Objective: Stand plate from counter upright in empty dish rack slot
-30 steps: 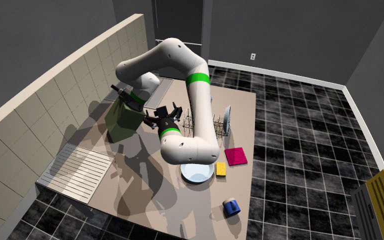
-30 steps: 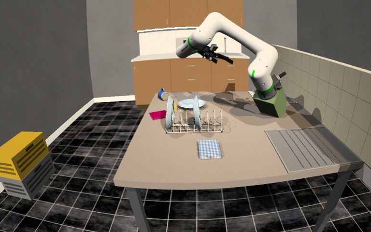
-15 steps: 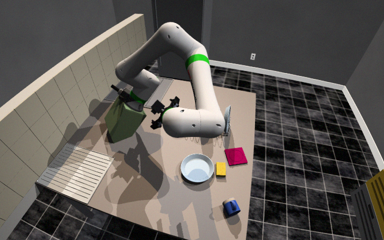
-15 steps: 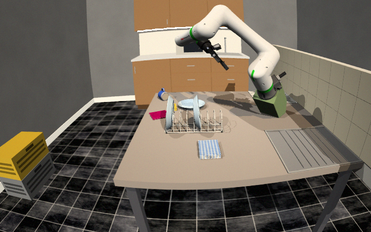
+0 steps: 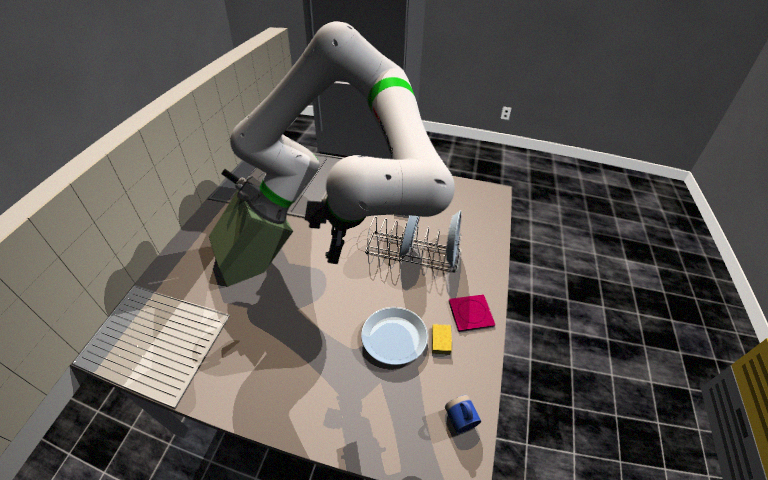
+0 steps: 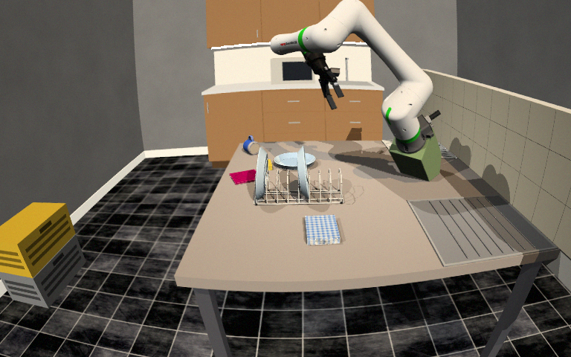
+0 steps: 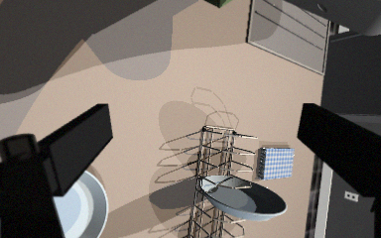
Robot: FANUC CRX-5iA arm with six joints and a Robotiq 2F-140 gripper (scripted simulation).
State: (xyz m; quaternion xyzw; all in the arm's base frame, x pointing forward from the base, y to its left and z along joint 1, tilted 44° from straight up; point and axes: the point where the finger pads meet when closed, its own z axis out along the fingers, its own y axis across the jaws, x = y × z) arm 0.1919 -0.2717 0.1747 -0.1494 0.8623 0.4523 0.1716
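A pale blue plate point(image 5: 394, 335) lies flat on the counter, in front of the wire dish rack point(image 5: 414, 243). Two plates stand upright in the rack, one near the middle point(image 5: 411, 233) and one at the end slot point(image 5: 454, 237); the slots between and beside them are empty. My gripper point(image 5: 334, 247) is open and empty. It hangs high above the counter, off the rack's end that faces the arm's base, pointing down. In the wrist view the rack point(image 7: 217, 183) and one standing plate point(image 7: 244, 198) lie between my fingers, and the flat plate point(image 7: 80, 208) peeks out behind the left finger.
A yellow sponge point(image 5: 442, 337) and a magenta mat point(image 5: 471, 311) lie right beside the flat plate. A blue mug point(image 5: 462, 414) lies near the counter edge. A checked cloth point(image 6: 321, 229) lies on the rack's other side. The drain board point(image 5: 151, 342) and my green base point(image 5: 248, 238) are by the wall.
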